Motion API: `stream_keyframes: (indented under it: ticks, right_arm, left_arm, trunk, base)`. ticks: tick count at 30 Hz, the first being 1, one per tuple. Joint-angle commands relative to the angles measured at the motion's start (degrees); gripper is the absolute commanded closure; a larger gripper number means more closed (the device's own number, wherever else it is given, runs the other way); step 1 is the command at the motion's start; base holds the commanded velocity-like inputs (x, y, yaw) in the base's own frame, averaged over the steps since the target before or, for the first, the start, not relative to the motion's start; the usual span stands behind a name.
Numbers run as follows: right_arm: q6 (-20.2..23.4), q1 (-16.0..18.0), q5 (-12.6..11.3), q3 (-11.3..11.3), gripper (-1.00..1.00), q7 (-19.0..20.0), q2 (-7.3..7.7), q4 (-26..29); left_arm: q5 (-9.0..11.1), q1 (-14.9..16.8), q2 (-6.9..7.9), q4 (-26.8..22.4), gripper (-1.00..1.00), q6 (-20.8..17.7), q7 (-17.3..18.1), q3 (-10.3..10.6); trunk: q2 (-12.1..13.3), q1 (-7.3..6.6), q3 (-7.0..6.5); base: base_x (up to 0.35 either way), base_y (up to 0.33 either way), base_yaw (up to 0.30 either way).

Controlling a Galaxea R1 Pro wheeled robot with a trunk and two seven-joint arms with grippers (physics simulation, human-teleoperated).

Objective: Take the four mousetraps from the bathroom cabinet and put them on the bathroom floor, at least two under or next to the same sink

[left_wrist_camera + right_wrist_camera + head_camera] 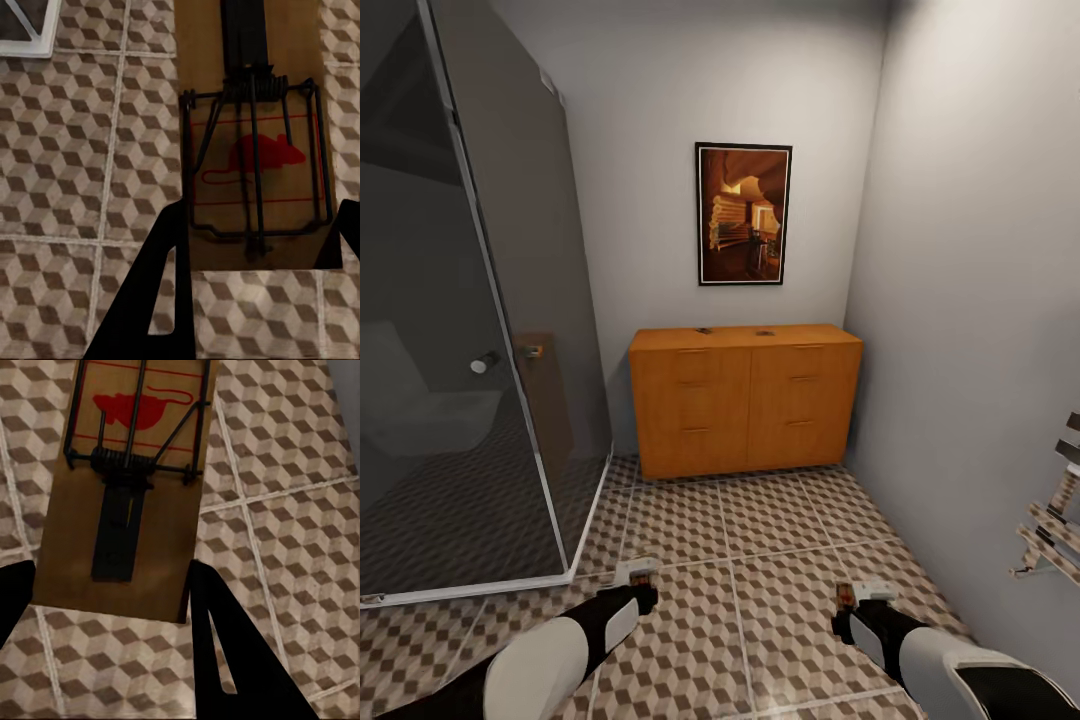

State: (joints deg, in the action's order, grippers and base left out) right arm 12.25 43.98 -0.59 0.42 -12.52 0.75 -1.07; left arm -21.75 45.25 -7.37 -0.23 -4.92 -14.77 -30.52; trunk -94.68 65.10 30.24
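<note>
left gripper (255,247): a flat tan wooden mousetrap with dark spring wire and a red mouse print (255,150) sits between its two dark fingers (161,292), clamped at one short end, held above the cube-patterned brown and beige tiled floor (75,150).

right gripper (112,592): likewise closed on a second tan wooden mousetrap (127,487), gripped at its plain end, red print pointing away.

head view: both arms low over the tiles; two small dark items (704,330) rest on the orange-brown wooden cabinet (745,400) against the far wall, too small to identify.
</note>
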Motion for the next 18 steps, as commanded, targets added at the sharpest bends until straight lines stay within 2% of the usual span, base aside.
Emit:
stream_keyframes:
  ticks: [1, 6, 9, 11, 14, 18]
  right_arm:
    - [-0.33, -1.14, -0.37, 0.11, 1.00, 0.03, 0.00, -0.35]
    - [-0.84, -4.47, -0.68, 0.10, 1.00, 0.19, -0.09, -0.69]
    - [-0.97, -5.45, -0.78, 0.05, 1.00, 0.27, -0.32, -0.78]
    - [-0.98, -5.55, -0.80, 0.03, 1.00, 0.33, -0.31, -0.81]
    - [-0.99, -5.62, -0.81, 0.02, 1.00, 0.42, -0.33, -0.81]
    - [-1.07, -5.65, -0.62, 0.02, 1.00, 0.62, -0.32, -0.79]
  left_arm:
    - [-0.62, -0.82, 0.01, -0.03, 1.00, -0.14, -0.27, -0.38]
    - [-0.23, -2.69, 0.06, -0.03, 1.00, 0.10, -0.42, -0.48]
    - [3.44, -3.22, 0.32, -0.03, 1.00, 0.16, -0.54, -0.47]
    - [4.95, -3.27, 0.60, -0.03, 1.00, 0.17, -0.62, -0.49]
    - [6.30, -3.31, 0.97, -0.03, 1.00, 0.17, -0.67, -0.46]
    - [7.00, -3.32, 1.18, -0.03, 1.00, 0.17, -0.69, -0.46]
  trunk:
    - [-0.03, -0.01, 0.05]
    - [-0.03, -0.01, -0.06]
    - [-0.03, -0.01, -0.18]
    - [-0.03, -0.01, -0.22]
    - [-0.03, -0.01, -0.25]
    - [-0.03, -0.01, -0.27]
  base:
    - [0.000, 0.000, -0.008]
    - [0.000, 0.000, -0.108]
    - [0.000, 0.000, -0.215]
    - [0.000, 0.000, -0.126]
    - [0.000, 0.000, -0.061]
    - [0.000, 0.000, -0.021]
